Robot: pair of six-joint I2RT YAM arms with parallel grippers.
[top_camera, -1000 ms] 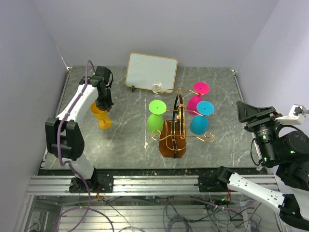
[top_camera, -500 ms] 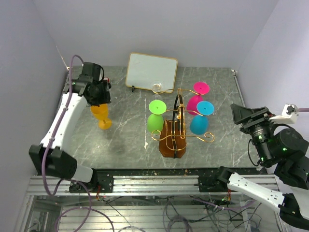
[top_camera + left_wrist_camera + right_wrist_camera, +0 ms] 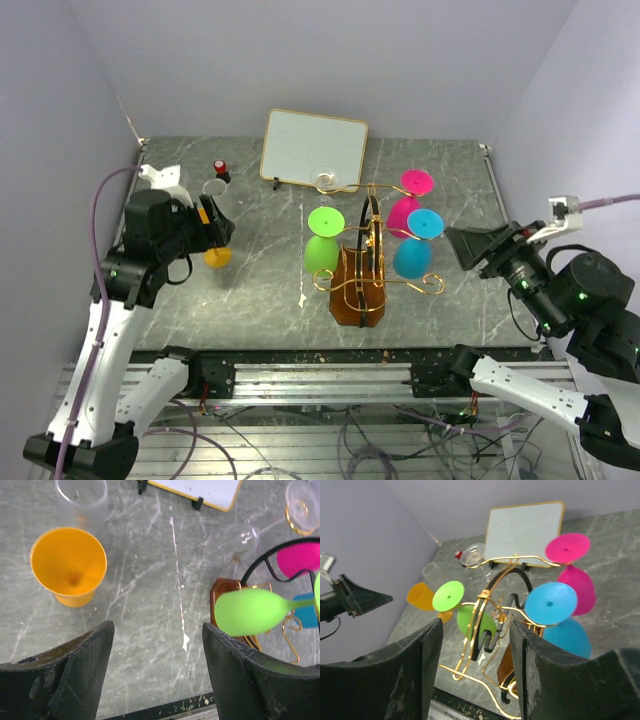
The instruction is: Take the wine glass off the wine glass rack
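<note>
With left hand (image 3: 156, 630) spread, empty, hangs over orange plastic wine glass (image 3: 69, 562) standing upright on grey marble table (image 3: 150, 580), clear left of brown violin-shaped wooden rack (image 3: 357, 290). Holds right hand (image 3: 476, 625) apart, facing blue glass (image 3: 551, 602) hung foot-up there, likely next.

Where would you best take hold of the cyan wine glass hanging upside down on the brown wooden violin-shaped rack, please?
Probably its bowl, approached from the right by the right gripper. The cyan wine glass hangs foot-up from the wooden rack, so foot and stem are caught in its gold wire, while the rounded bowl hangs free on that open side.
</note>
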